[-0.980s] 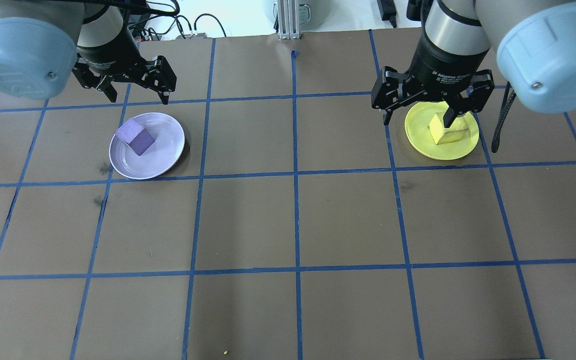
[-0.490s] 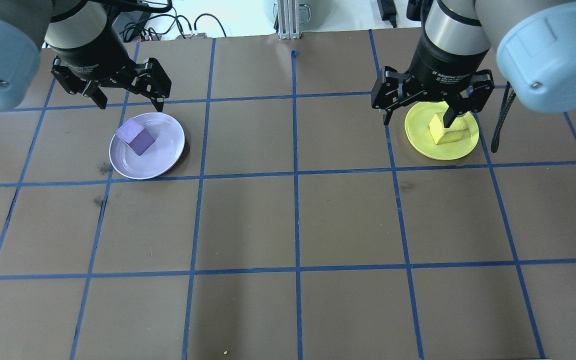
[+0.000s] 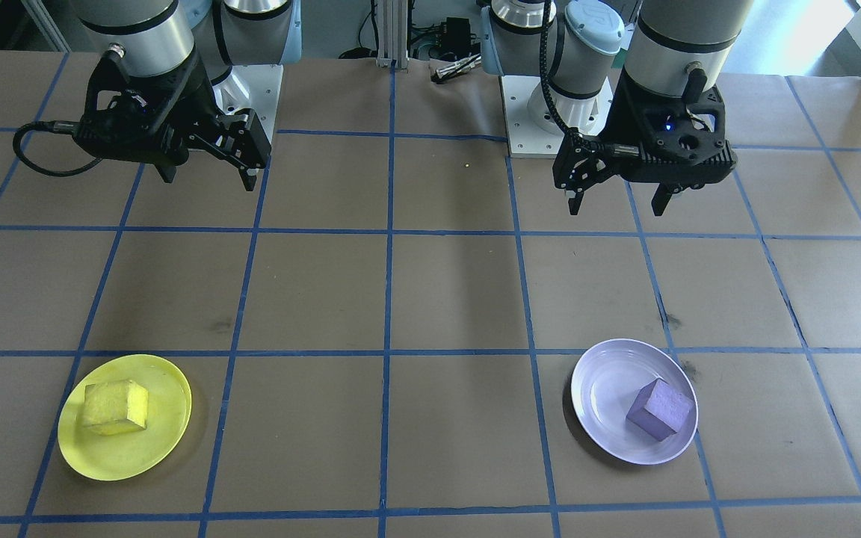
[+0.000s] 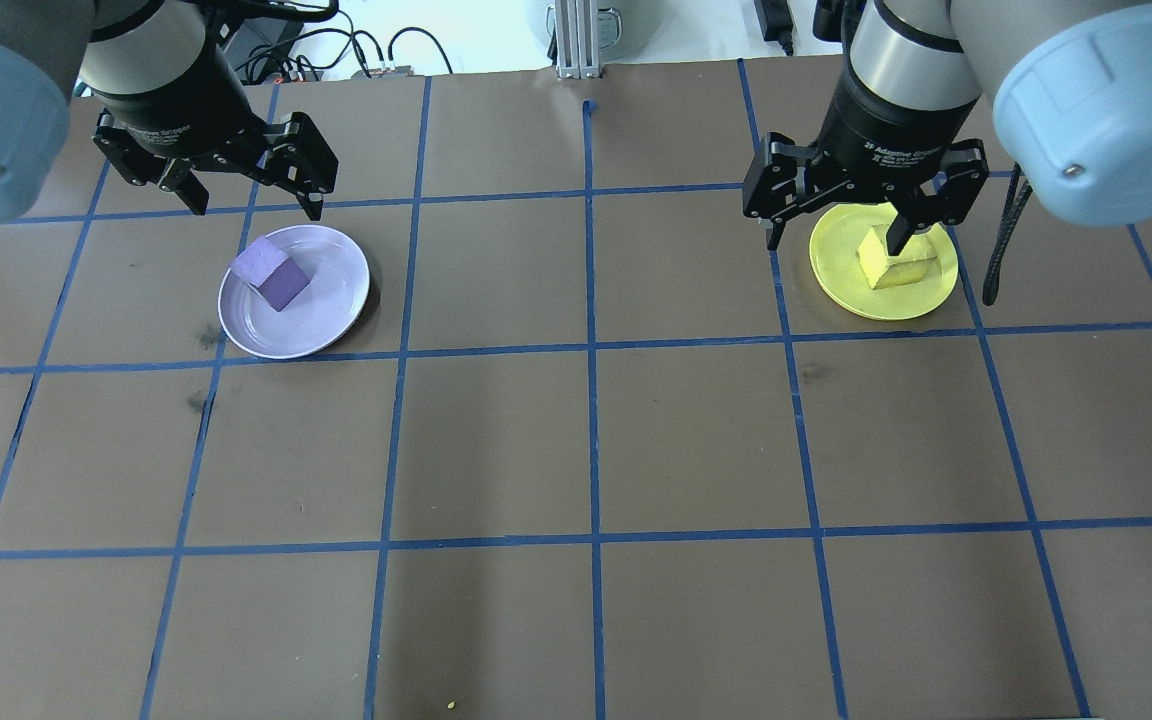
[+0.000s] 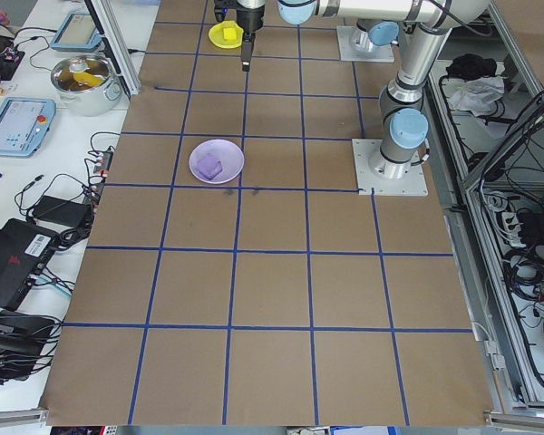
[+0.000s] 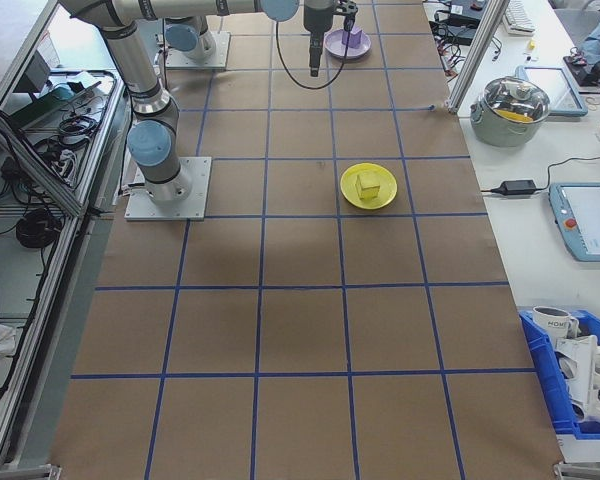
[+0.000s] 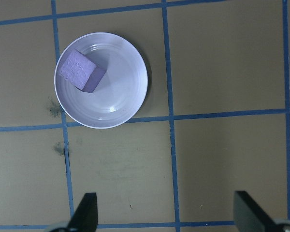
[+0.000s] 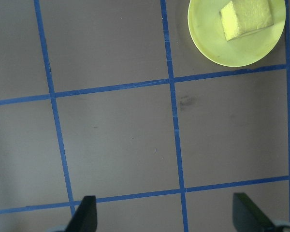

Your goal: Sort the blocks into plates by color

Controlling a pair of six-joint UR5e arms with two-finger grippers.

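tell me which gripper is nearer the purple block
Left. The left gripper hangs open just beyond the lavender plate holding the purple block; the right gripper is far across the table.

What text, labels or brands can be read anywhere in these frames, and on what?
"2F Adaptive Gripper": white print on the wrist collar of the right claw.
Same print on the left claw: only "Gripper" is clear.
"HOME": white mug, barely legible.
Tablet screens at the table's ends: too small to read.
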